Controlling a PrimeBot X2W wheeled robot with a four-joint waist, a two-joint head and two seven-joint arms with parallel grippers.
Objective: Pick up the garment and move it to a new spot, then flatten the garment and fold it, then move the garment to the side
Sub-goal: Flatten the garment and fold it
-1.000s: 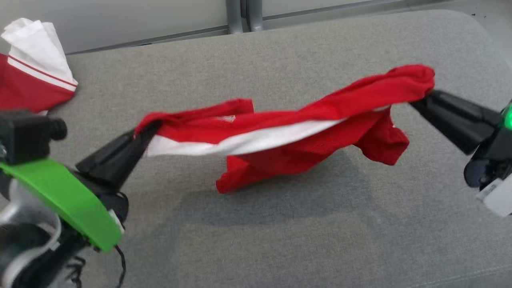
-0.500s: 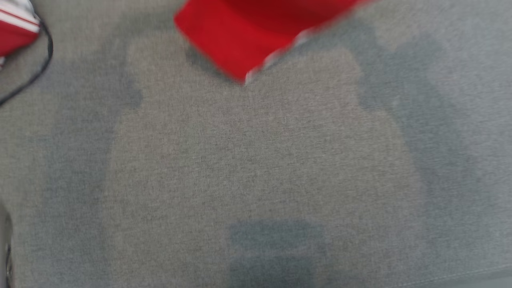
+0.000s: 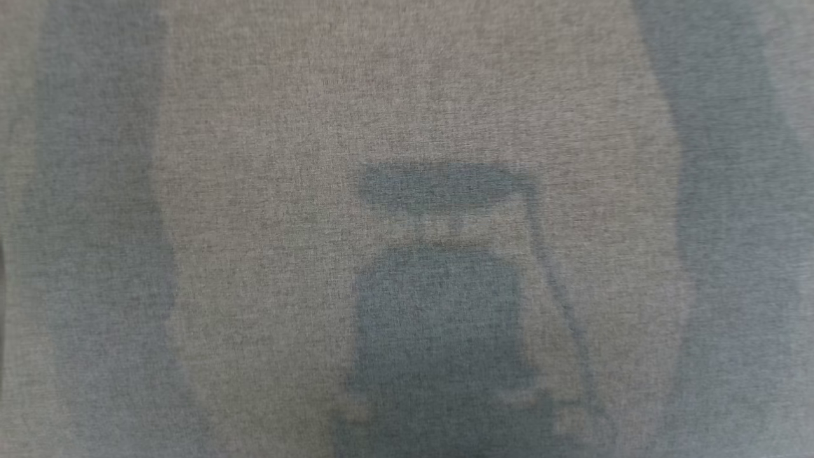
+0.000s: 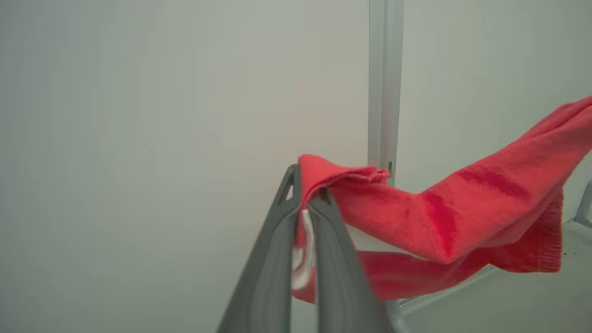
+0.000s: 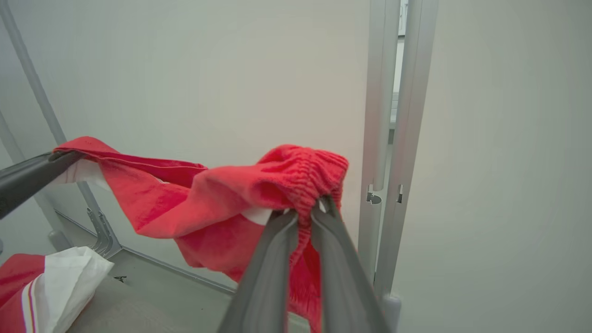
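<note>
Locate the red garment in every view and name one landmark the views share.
Head view: the camera looks down at the grey cushion and a shadow.
Left wrist view: red garment runs from centre to right edge, pinched by the left gripper.
Right wrist view: red garment runs from left to centre, bunched in the right gripper.
Shared landmark: pale upright post behind it.

No text, label, brand or number can be read on the red garment or grey upholstery.
</note>
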